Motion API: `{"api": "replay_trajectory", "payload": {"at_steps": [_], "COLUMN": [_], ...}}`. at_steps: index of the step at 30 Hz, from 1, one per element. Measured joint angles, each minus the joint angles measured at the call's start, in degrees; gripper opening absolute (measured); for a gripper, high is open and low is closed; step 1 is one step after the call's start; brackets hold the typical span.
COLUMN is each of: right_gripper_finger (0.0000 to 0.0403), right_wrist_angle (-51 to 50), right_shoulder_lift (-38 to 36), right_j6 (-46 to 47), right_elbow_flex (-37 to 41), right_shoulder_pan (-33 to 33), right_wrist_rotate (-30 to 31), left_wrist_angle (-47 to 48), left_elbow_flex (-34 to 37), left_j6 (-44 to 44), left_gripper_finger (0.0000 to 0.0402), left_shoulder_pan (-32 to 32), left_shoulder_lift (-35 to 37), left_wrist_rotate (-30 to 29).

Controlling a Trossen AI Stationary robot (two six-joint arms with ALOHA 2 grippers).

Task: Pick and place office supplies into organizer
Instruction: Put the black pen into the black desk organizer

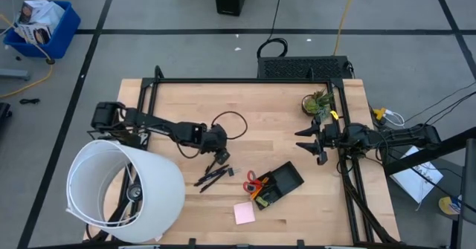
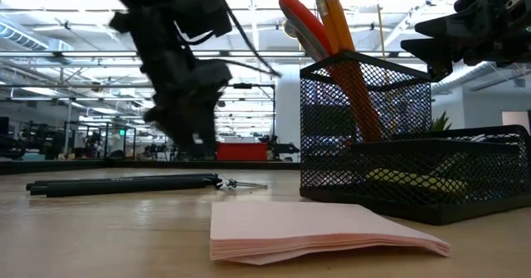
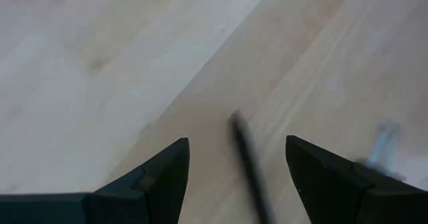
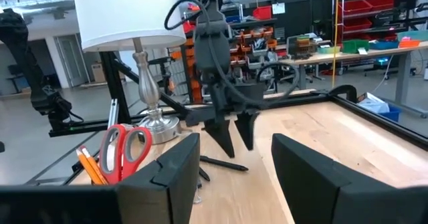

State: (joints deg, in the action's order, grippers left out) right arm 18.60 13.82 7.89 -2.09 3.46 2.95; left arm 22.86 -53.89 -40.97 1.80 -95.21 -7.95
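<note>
While the black pens (image 1: pixel 212 176) lie on the table left of the organizer (image 1: pixel 279 183), the left gripper (image 1: pixel 221 160) hangs just above them, fingers apart.

Only the left wrist view shows a pen (image 3: pixel 251 164) between its fingers. The pink pad (image 1: pixel 244 212) lies near the organizer; the right gripper (image 1: pixel 311 140) waits beyond it, fingers apart.

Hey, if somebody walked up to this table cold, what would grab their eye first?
Probably the big white lamp at the table's near left corner, dwarfing all else. Next, the left gripper, jaws open, poised over black pens lying mid-table. Then the black mesh organizer with red-handled scissors standing in it and a pink sticky-note pad lying in front; the right gripper waits open near the potted plant.
</note>
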Motion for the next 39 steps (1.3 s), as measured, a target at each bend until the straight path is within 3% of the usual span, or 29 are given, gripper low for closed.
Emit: {"api": "replay_trajectory", "payload": {"at_steps": [10, 35, 39], "right_gripper_finger": [0.0183, 0.0183, 0.0183], "right_wrist_angle": [-0.2, -0.1, -0.1], "right_shoulder_lift": [1.0, 1.7, 1.7], "right_j6": [0.0, 0.0, 0.0], "right_elbow_flex": [0.0, 0.0, 0.0], "right_shoulder_pan": [0.0, 0.0, 0.0], "right_wrist_rotate": [0.0, 0.0, 0.0], "left_wrist_angle": [14.6, 14.0, 14.0], "left_elbow_flex": [-12.9, -13.2, -13.2], "left_j6": [-3.8, -3.1, -3.3], "left_gripper_finger": [0.0253, 0.0252, 0.0237], "left_shoulder_pan": [2.8, 0.4, 0.4], "left_shoulder_lift": [-9.2, -13.9, -13.9], "left_wrist_rotate": [-2.9, 0.2, 0.3]}}
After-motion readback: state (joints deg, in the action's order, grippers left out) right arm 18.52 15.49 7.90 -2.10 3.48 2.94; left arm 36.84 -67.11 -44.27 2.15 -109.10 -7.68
